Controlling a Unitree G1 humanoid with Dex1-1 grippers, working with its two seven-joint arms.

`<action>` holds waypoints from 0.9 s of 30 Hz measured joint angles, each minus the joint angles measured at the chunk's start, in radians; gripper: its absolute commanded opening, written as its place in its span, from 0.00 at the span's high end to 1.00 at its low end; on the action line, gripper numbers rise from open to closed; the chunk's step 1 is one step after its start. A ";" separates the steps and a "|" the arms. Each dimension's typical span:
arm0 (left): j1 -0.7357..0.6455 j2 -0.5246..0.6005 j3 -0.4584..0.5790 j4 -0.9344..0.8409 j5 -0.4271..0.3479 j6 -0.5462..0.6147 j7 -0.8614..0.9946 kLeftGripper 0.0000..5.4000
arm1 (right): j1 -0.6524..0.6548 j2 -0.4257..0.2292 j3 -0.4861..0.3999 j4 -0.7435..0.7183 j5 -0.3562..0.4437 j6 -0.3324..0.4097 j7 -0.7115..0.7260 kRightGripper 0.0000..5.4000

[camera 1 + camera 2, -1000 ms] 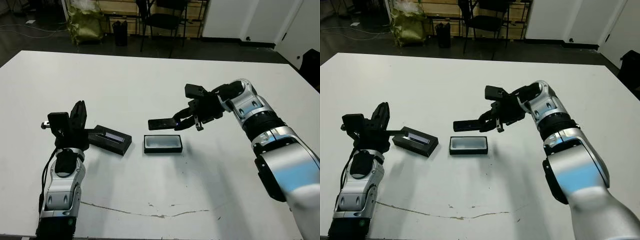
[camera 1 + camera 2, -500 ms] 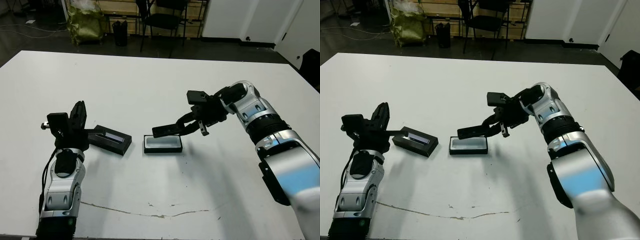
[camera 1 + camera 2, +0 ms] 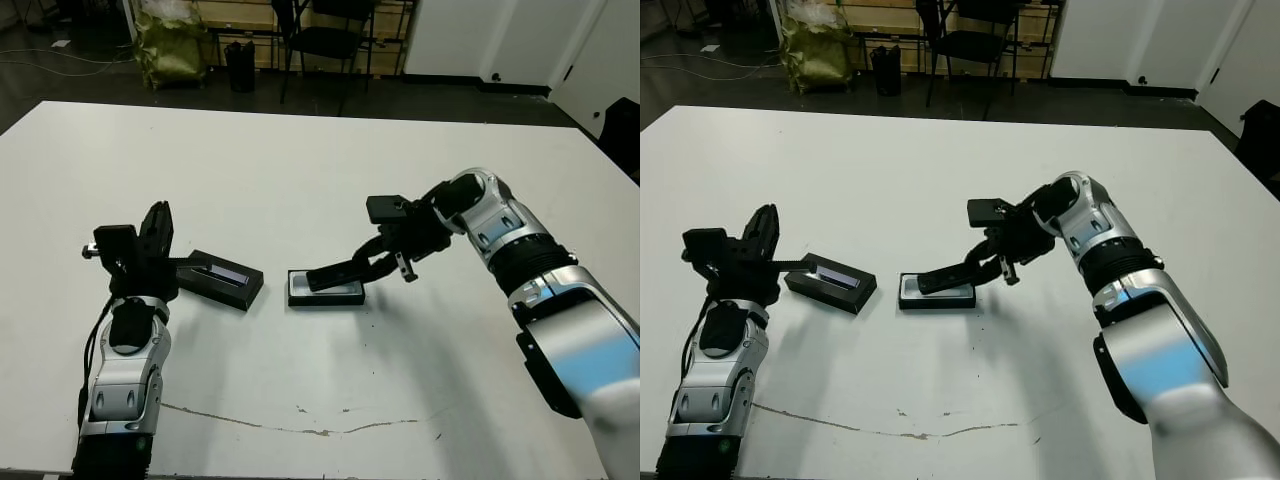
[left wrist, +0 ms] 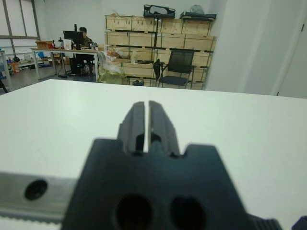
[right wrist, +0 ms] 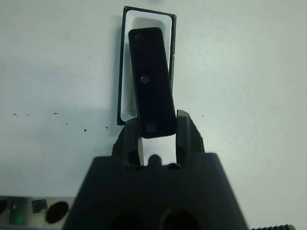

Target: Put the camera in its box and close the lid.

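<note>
Bright, even overhead light; soft shadows; wrist views' foreground blurred.

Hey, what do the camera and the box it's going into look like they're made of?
The camera looks like smooth black plastic or glass, slightly glossy, with a faint sheen on its face. The box looks like matte black card or plastic outside with a plain white lining; which, I can't tell.

A white tabletop (image 3: 300,170) is filling most of the head views, with a thin dark scratch (image 3: 300,428) running across it near the front edge. Beyond its far edge, a black chair (image 3: 335,40) is standing on the dark floor, and a yellow-green bag (image 3: 172,45) is sitting beside a small dark bin (image 3: 239,65). In the left wrist view, cardboard boxes (image 4: 158,45) are lining shelves, and a person (image 4: 84,38) is sitting at a distant desk.
</note>
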 measured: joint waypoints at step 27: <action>0.012 0.000 0.000 0.007 -0.003 -0.018 -0.002 1.00 | 0.007 0.038 0.028 -0.026 -0.025 0.040 -0.039 0.93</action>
